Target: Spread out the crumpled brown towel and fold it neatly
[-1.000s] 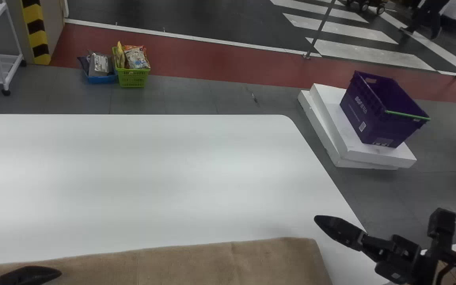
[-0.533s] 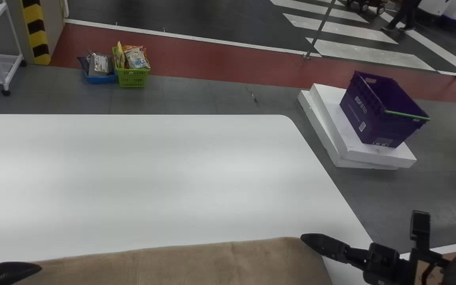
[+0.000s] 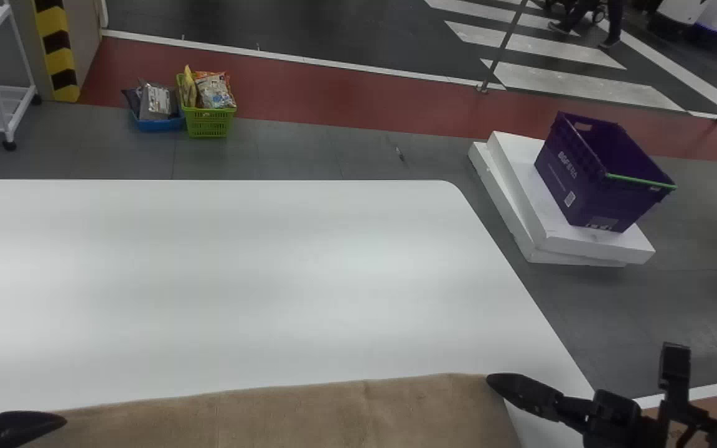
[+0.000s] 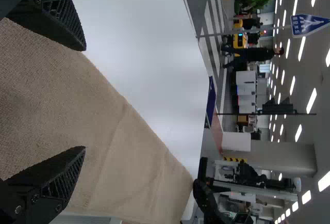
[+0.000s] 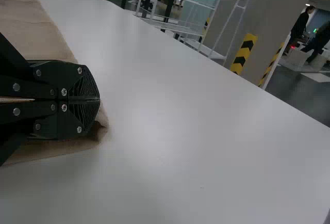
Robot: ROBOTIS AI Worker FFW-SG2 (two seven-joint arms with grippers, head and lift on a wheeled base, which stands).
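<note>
The brown towel (image 3: 309, 414) lies spread flat along the white table's near side, with a faint crease across it. At its left part, my left gripper (image 3: 28, 425) is over the cloth; in the left wrist view this left gripper (image 4: 85, 99) has its fingers wide apart above the towel (image 4: 129, 167), near one edge. My right gripper (image 3: 500, 382) is at the towel's far right corner. In the right wrist view the right gripper (image 5: 95, 100) has its fingers together on that corner, where the towel (image 5: 103, 128) is slightly rumpled and shadowed beside the tips.
The white table (image 3: 240, 274) extends beyond the towel, with its right edge close by my right gripper. On the floor past that edge a purple crate (image 3: 601, 180) stands on white slabs (image 3: 557, 239). Two small baskets, one a green basket (image 3: 209, 122), are farther back left.
My right gripper came left and nearer onto the towel's corner, then shifted slightly right, and its fingers are now together. The left gripper moved a little left, then stayed put.
</note>
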